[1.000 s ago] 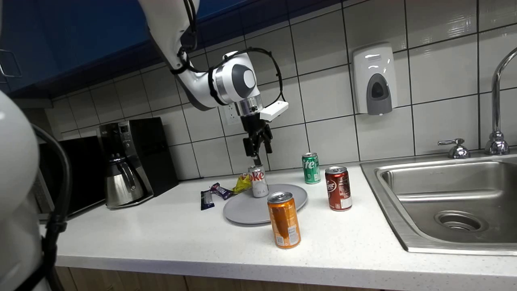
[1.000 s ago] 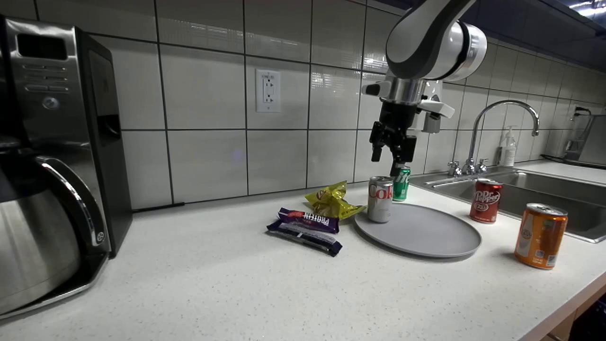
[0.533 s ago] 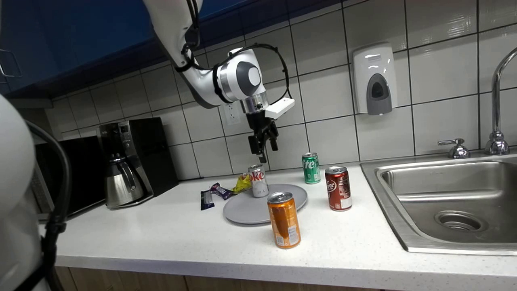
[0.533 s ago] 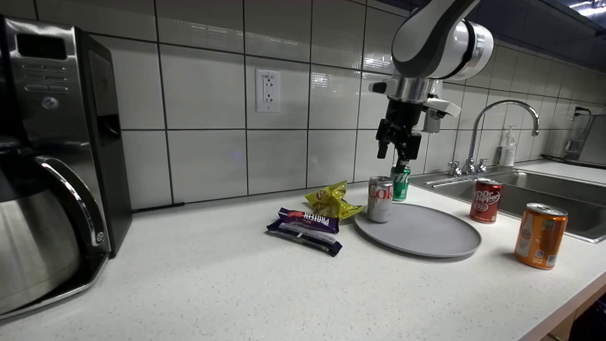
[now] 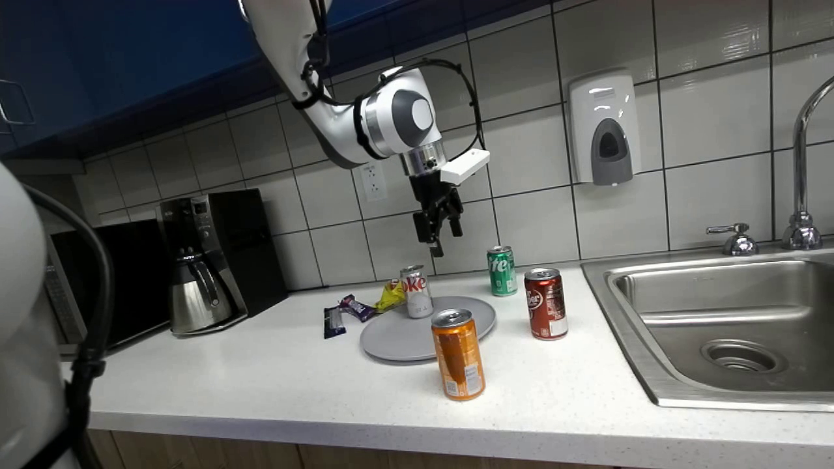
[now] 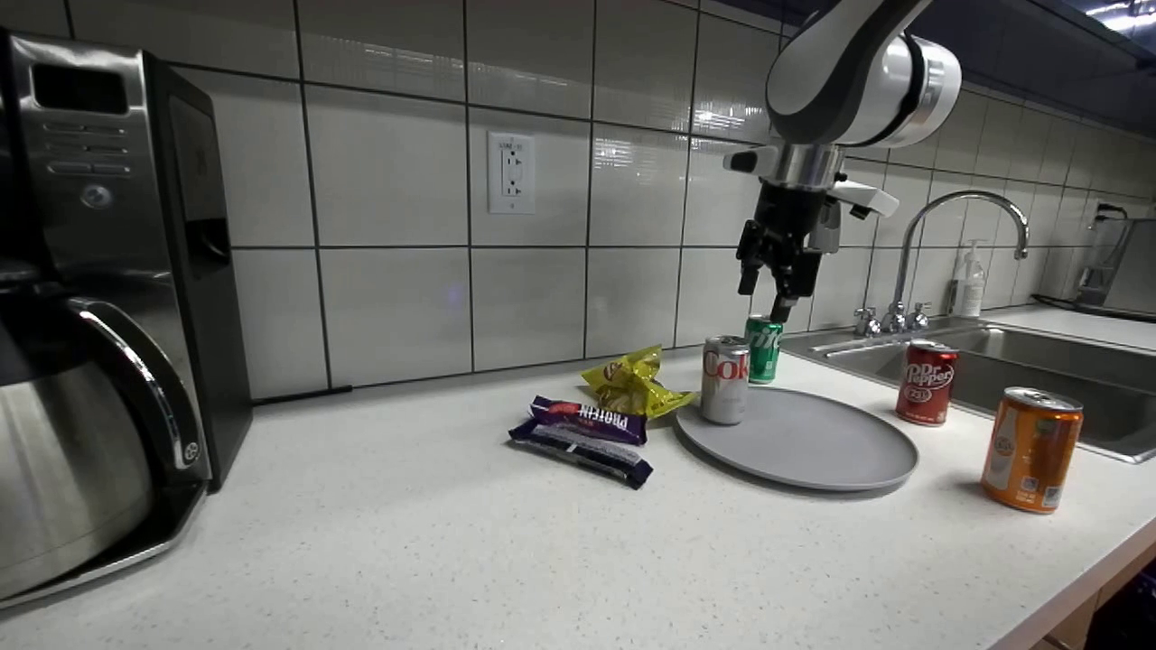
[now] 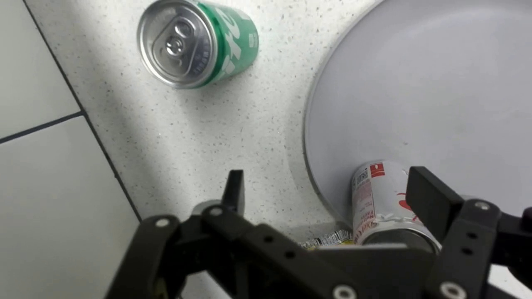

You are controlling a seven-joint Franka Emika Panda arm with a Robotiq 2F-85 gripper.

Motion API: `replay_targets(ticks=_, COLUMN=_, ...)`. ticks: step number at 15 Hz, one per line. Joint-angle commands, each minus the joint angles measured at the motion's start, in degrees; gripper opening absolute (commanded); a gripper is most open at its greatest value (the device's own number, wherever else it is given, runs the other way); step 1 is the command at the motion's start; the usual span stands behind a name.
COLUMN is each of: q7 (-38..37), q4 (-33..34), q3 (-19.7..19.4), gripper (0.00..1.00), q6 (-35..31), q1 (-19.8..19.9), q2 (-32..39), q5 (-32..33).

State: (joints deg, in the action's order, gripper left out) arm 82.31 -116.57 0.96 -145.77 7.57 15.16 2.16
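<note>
1 silver Coke can (image 6: 724, 386), red lettering, standing upright on the round gray plate (image 6: 831, 442), near its edge.

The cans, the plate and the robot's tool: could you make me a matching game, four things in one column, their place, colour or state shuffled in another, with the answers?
1. Coke can
2. Dr Pepper can
3. plate
4. tool

A. round and grey
B. open, holding nothing
C. standing on the plate
D. mostly red

Right pairs: 1-C, 2-D, 3-A, 4-B
</note>
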Motion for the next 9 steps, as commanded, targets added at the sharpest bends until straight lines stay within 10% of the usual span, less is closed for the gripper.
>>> replay_targets(ticks=1, q7=1.06, q4=-0.27, q3=-0.19, gripper=1.0, q6=-0.12, q1=1.2, q2=-1.34, q5=-1.35)
replay_targets(ticks=9, q7=1.61, q4=1.19, q3=-1.59, gripper=1.0, q6=0.9, q1=2.91, q2=-1.69, q5=-1.82)
